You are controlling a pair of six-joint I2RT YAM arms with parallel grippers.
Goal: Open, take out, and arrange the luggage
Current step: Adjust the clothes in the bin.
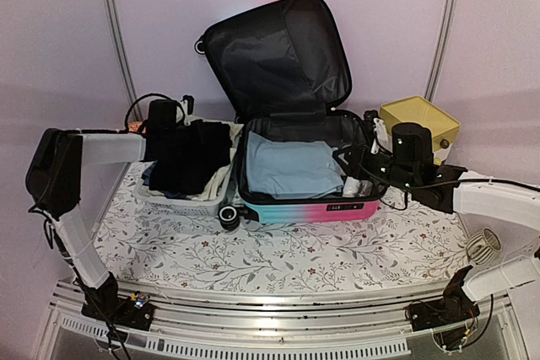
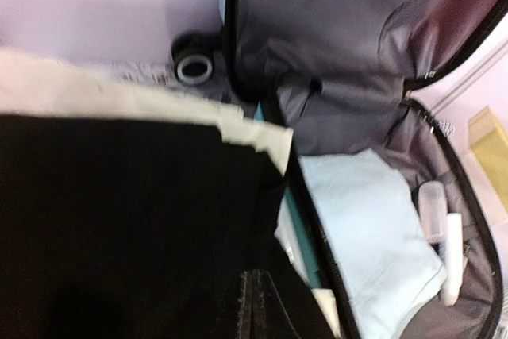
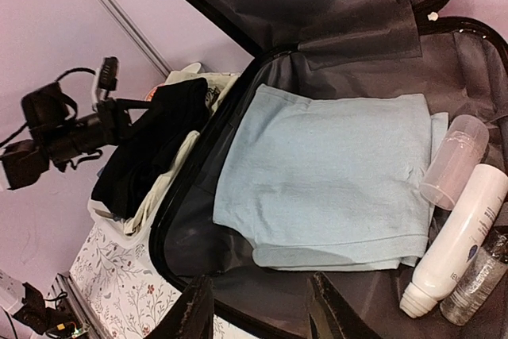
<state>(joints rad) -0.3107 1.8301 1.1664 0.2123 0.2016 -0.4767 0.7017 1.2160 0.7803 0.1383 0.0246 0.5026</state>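
The luggage point(image 1: 308, 208) lies open on the tabletop point(image 1: 278, 259), light-blue folded cloth point(image 1: 291, 166) inside, lid raised at 12 o'clock. At its 3 o'clock edge the right tool point(image 3: 262, 311) hovers, spread and empty. At 9 o'clock the left tool point(image 1: 179, 122) is shut and empty above a black garment point(image 1: 190, 162) in the white basket point(image 1: 181, 198).

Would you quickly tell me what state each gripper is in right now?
Left gripper: closed, empty, above the black garment in the basket.
Right gripper: open, empty, above the luggage.

left gripper point(image 2: 252, 309) blurred, black garment point(image 2: 119, 220) hiding basket point(image 1: 180, 199)
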